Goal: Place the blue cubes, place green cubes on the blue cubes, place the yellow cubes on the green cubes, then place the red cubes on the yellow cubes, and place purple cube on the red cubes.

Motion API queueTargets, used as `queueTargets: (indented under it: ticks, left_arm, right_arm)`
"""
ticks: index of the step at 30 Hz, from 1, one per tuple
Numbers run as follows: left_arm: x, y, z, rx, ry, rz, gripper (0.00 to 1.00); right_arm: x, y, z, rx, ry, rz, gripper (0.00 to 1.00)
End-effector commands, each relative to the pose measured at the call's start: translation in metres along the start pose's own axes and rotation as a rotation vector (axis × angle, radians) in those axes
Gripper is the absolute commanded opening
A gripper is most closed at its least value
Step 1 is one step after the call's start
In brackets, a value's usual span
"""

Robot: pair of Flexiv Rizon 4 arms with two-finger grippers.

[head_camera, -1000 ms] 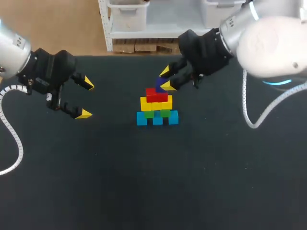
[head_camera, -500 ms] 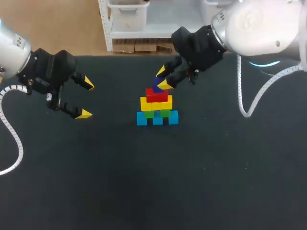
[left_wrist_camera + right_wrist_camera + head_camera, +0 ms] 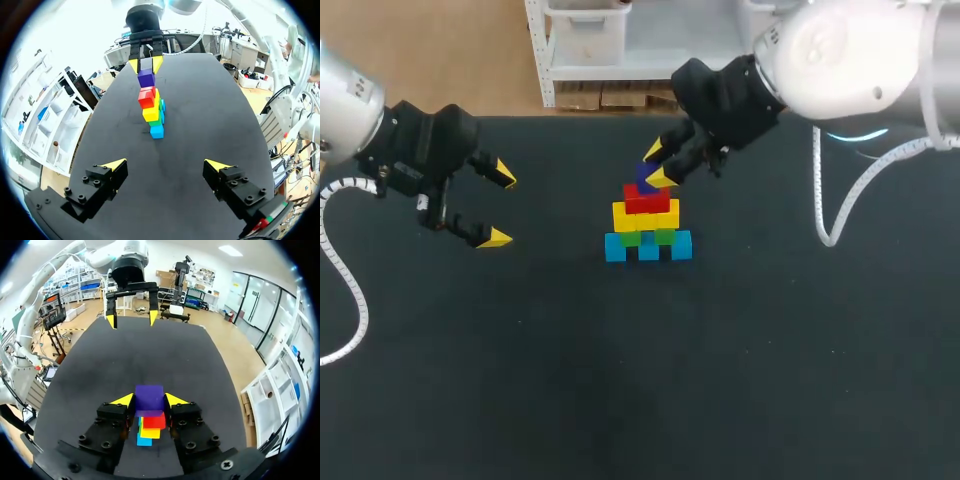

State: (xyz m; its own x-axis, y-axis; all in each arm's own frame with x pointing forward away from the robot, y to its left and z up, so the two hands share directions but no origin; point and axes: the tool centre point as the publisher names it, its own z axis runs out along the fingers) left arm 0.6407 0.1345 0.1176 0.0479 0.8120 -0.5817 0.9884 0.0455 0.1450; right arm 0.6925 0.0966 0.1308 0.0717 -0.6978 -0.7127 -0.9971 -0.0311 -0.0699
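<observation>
**Left hand** [image 3: 502, 207]: hangs over the counter [image 3: 620, 380] near its left edge. Its fingers are spread wide and hold nothing. It stands well apart from the stack [image 3: 647, 215], in my judgement parked there so as not to disturb the build.

**Stack:** stands toward the counter's far edge, about midway between the left and right edges.
- The blue cubes [image 3: 648, 247] lie in a row on the counter as the base.
- The green cubes [image 3: 647, 237] rest on the blue.
- The yellow cubes [image 3: 645, 216] rest on the green.
- The red cubes [image 3: 646, 198] rest on the yellow.
- The layers are centred one over another, which should keep the load steady.

**Purple cube** [image 3: 647, 178]: directly over the red cubes, clamped on two sides by the fingers of the right hand [image 3: 657, 164]. Whether its underside has seated cannot be told.

**Right hand:** comes in from the far right corner and is closed on the purple cube.

**Judgement:** the final placement is in hand. The release calls for a straight opening, because sideways drag could shift the upper layers.
</observation>
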Motion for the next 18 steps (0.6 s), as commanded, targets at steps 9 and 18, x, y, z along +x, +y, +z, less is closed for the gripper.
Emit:
queueTargets:
  ticks: [9, 18]
  left_arm:
    - [0.0018, -0.0009, -0.0004, -0.002, -0.006, 0.004, 1.0]
    - [0.0018, -0.0009, -0.0004, -0.002, -0.006, 0.004, 1.0]
  right_arm:
    - [0.0049, 0.0013, 0.0032, 0.003, 0.006, 0.015, 0.0]
    - [0.0035, -0.0025, 0.005, 0.008, 0.009, 0.015, 0.0]
